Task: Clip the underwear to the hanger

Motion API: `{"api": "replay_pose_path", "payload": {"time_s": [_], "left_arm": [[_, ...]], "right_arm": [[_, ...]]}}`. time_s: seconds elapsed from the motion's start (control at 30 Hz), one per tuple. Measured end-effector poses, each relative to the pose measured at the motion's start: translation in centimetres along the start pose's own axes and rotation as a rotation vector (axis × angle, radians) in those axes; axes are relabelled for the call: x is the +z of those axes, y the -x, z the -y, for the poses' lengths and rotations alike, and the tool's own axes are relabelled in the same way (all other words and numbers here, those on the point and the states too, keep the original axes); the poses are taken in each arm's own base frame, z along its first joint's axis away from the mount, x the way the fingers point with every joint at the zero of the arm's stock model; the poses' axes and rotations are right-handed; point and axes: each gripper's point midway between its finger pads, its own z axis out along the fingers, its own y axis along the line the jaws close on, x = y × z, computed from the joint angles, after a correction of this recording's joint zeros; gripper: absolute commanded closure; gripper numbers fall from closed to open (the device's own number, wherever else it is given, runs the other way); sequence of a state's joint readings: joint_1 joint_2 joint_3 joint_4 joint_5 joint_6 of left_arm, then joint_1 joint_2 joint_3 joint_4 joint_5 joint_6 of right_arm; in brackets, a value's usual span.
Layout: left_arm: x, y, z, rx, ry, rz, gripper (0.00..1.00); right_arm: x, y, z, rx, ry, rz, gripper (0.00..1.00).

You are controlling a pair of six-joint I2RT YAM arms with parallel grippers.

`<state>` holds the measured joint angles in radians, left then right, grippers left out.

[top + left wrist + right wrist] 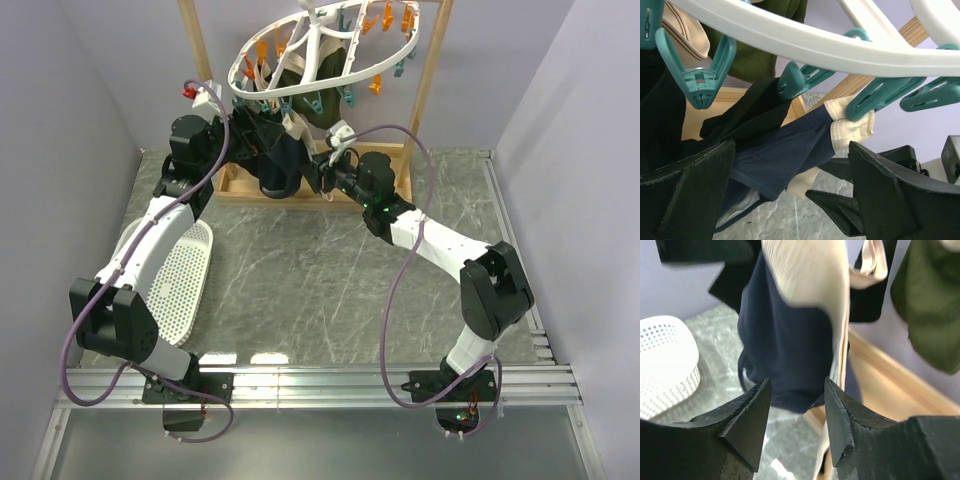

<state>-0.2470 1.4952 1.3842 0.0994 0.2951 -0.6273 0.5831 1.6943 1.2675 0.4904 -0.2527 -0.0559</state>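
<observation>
The underwear [785,350] blurs at its pale waistband near the right wrist, top cut off. From above, the hanger [320,45] runs past the edge, and what its pegs grip is too small to tell.

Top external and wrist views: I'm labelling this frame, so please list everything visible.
hanger: one, white, high at the back
pegs: many, orange and teal, along the hanger's ring
underwear: one, navy with beige waistband, hanging under the hanger
olive garment: one, green, hanging near the underwear
black garment: one, black, hanging beside the underwear
stand: one, wooden, table's back
basket: one, white perforated, table's left side
table: one, grey marble, beneath everything
left gripper: one, black, open, facing the underwear
right gripper: one, black, open, facing the underwear
</observation>
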Motion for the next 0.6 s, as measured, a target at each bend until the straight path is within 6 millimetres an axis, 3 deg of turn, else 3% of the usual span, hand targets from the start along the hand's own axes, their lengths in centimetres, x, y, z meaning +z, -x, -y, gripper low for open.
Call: {"api": "replay_pose_path", "payload": {"time_s": [0.13, 0.27, 0.43, 0.6], "left_arm": [[-0.1, -0.3, -0.5, 0.017, -0.008, -0.015, 0.01], [-0.4, -1.0, -0.7, 0.043, -0.024, -0.035, 0.01], [-1.6, -1.3, 0.2, 0.101, -0.073, -0.046, 0.01], [-3.6, -0.1, 2.8, 0.198, -0.156, -0.006, 0.02]], "right_arm": [[-1.2, -1.3, -0.4, 0.012, 0.006, -0.033, 0.42], [-3.0, -0.5, -1.0, 0.029, 0.022, -0.03, 0.37], [-6.1, 3.0, -1.0, 0.051, 0.02, 0.017, 0.3], [-9.4, 6.3, 1.7, 0.077, -0.043, 0.068, 0.28]]}}
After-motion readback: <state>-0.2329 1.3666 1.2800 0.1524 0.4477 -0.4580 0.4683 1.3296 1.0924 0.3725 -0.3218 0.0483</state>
